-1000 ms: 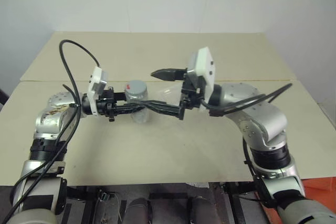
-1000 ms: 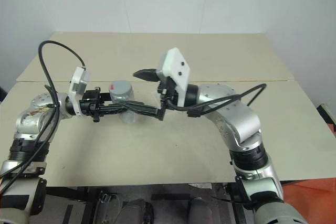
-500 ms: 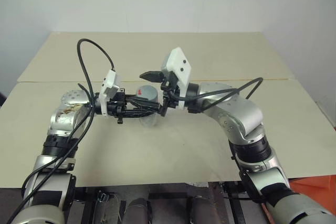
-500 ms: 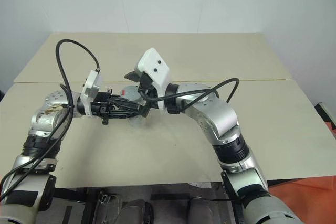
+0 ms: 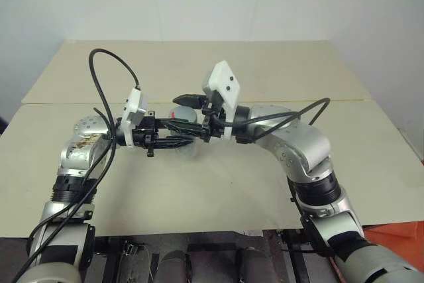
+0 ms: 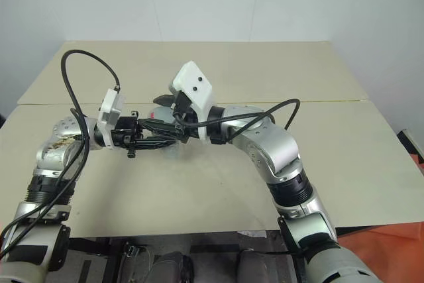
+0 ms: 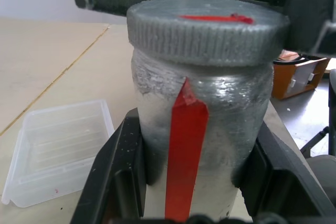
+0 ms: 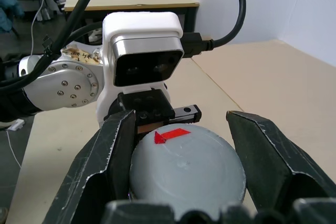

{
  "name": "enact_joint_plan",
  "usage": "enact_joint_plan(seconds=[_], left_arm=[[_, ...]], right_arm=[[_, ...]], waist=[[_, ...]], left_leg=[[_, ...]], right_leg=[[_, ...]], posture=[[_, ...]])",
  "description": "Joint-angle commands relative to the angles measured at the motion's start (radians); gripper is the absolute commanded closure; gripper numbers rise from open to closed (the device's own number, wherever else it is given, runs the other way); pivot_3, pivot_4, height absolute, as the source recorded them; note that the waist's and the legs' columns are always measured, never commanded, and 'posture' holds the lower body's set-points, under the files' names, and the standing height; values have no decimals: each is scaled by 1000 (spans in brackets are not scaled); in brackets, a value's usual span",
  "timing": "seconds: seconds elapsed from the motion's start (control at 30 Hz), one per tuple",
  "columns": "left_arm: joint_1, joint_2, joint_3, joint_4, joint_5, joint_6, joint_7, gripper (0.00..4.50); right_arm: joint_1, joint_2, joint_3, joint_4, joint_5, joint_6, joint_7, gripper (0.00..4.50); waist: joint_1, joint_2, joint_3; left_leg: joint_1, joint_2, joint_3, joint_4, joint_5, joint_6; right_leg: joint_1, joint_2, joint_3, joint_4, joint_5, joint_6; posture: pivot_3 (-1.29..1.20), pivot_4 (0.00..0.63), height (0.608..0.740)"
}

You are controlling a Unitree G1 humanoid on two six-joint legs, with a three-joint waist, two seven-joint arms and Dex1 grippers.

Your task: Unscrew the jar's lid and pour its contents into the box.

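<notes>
The left claw (image 7: 189, 182) is clamped on the jar (image 7: 202, 129), one black finger (image 7: 113, 182) on each side of its silvery body, holding it upright above the tabletop (image 5: 218, 183) with the red stripe facing the wrist. The right claw (image 8: 184, 166) reaches in from the opposite side at the level of the lid (image 8: 186, 169). Its two fingers (image 8: 105, 166) flank the grey-blue cap: one presses its edge, while a narrow gap shows at the other, so a firm grip cannot be confirmed from the pictures. The lid sits on the jar, with a red mark on top. The box (image 7: 58, 150) lies on the tabletop just beyond and below the jar, apart from both claws.
</notes>
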Motion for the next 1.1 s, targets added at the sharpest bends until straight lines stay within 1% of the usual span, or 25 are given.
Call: enact_joint_plan(seconds=[0.03, 0.13, 0.2, 0.27, 0.37, 0.47, 0.7, 0.8, 0.87, 0.93, 1.03, 1.07, 1.1], left_arm=[[13, -8, 49, -48, -30, -35, 16, 2596], [33, -31, 73, -48, -58, -37, 18, 2596], [33, -29, 74, -44, -85, -14, -17, 2596], [22, -25, 68, -42, -101, -10, -51, 2596], [-4, -9, 64, -80, -135, 16, -100, 2596], [-10, 12, 52, -118, -132, 10, -145, 2596], [1, 78, 30, -215, -192, 56, -173, 2596], [4, 82, 35, -210, -181, 58, -173, 2596], [12, 82, 41, -209, -173, 66, -166, 2596], [21, 85, 42, -206, -164, 70, -156, 2596], [43, 94, 59, -197, -145, 70, -117, 2596], [49, 94, 72, -188, -137, 64, -90, 2596], [51, 89, 84, -179, -130, 61, -58, 2596]], right_arm=[[-16, 16, -73, -8, 59, 12, 7, 1769], [-26, 12, -87, 9, 104, 4, 74, 1769], [-48, 12, -98, 40, 157, 11, 151, 1769], [-61, -1, -94, 75, 197, -12, 267, 1769], [-87, -48, -46, 162, 172, -92, 463, 1769], [-132, -61, -17, 274, 135, -170, 597, 1769], [-260, -23, -2, 552, 61, -367, 785, 1769], [-287, 0, -6, 628, 36, -428, 803, 1769], [-288, 9, -13, 643, 31, -446, 802, 1769], [-280, 11, -27, 637, 31, -448, 776, 1035], [-246, -2, -68, 583, 28, -431, 696, 224], [-227, -10, -85, 550, 26, -427, 658, 43], [-207, -17, -102, 516, 25, -423, 621, 43]], waist=[[0, 0, 0], [2, 0, 0], [0, 0, 0], [0, 0, 0], [1, 0, 0], [0, 0, 0], [-5, 1, 1], [-3, 1, 1], [0, 1, 1], [1, 1, 1], [0, 1, 1], [0, 1, 1], [1, 1, 1]], left_leg=[[0, 0, 0, 0, 0, 0], [0, 0, 0, 0, 0, 0], [0, 0, 0, 0, 0, 1], [0, 0, 0, 0, -1, 1], [0, 0, 0, 0, -1, 1], [0, 0, 0, 0, -1, 2], [0, 0, 0, 0, -1, 1], [0, 0, 0, 0, 0, 0], [0, 0, 0, 0, 0, 0], [0, 0, 0, 0, 0, 0], [0, 0, 0, 0, 0, -1], [0, 0, 0, 0, 0, -1], [0, 0, 0, 0, 0, -1]], right_leg=[[0, 0, 0, 0, 0, 0], [0, 0, 0, 0, 0, 0], [0, 0, 0, 0, 0, 0], [0, 0, 0, 0, 0, 0], [0, 0, 0, 0, 0, 0], [0, 0, 0, -1, 0, 0], [0, 0, 0, 0, 0, 0], [0, 0, 0, 0, 0, 0], [0, 0, 0, 0, 0, 0], [0, 0, 0, 0, 0, 0], [0, 0, 0, 0, 0, 0], [0, 0, 0, 0, 0, 0], [-1, 0, 0, 0, 0, 0]], posture=[[0, 150, 740], [0, 150, 740], [0, 150, 740], [0, 150, 740], [0, 150, 740], [0, 150, 740], [0, 150, 740], [0, 150, 740], [0, 150, 740], [0, 150, 740], [0, 150, 740], [0, 150, 740], [0, 150, 740]])
